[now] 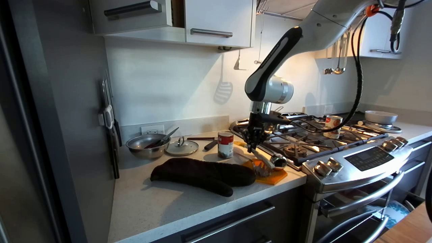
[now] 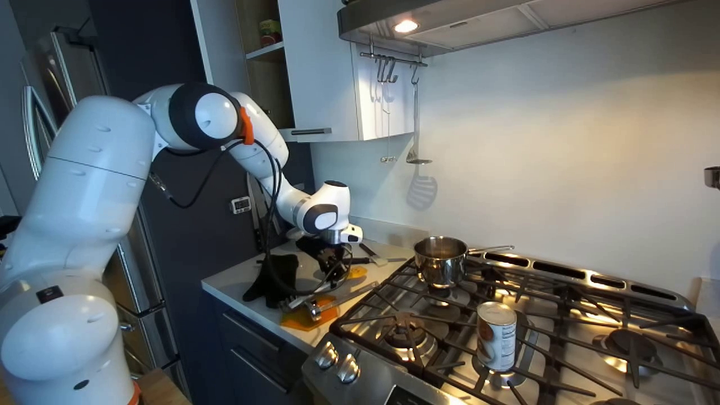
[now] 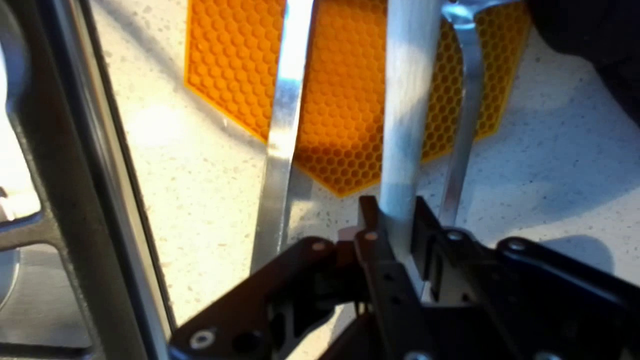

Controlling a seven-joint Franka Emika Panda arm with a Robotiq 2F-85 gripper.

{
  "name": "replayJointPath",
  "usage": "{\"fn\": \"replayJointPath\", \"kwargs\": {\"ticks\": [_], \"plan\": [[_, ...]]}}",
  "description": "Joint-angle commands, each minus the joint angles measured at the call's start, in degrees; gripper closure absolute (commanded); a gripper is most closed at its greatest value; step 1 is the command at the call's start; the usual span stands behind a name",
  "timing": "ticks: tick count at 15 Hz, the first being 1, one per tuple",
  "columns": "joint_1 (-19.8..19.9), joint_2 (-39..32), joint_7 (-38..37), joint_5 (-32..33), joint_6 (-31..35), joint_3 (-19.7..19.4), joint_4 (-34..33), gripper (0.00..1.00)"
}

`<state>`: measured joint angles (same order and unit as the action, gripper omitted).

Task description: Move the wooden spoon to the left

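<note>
wooden spoon (image 3: 407,115) | clamped between the jaws | extending over orange mat (image 3: 345,90)

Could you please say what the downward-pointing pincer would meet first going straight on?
Past the spoon handle the pincer grips, probably the countertop beside the orange mat; depth is unclear.

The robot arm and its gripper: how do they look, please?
The arm is white and rounded, with black panels, an orange band and black external cables. The gripper is black, with angular, jointed fingers and small silvery screw heads.
</note>
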<state>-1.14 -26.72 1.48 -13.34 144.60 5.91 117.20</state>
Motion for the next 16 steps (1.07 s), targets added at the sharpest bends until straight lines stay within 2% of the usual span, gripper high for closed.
{"fn": "replayJointPath", "kwargs": {"ticks": [1, 7, 12, 16], "plan": [[1.2, 6.6, 0.6, -1.5, 0.1, 0.7, 5.6, 0.96], [-0.5, 15.3, 2.8, -0.2, 2.0, 1.6, 11.7, 0.96], [-4.2, 19.6, 3.4, 5.1, 2.5, 2.7, 13.4, 0.96], [-6.7, 19.5, 4.9, 12.0, 0.8, 3.4, 11.5, 0.96]]}}
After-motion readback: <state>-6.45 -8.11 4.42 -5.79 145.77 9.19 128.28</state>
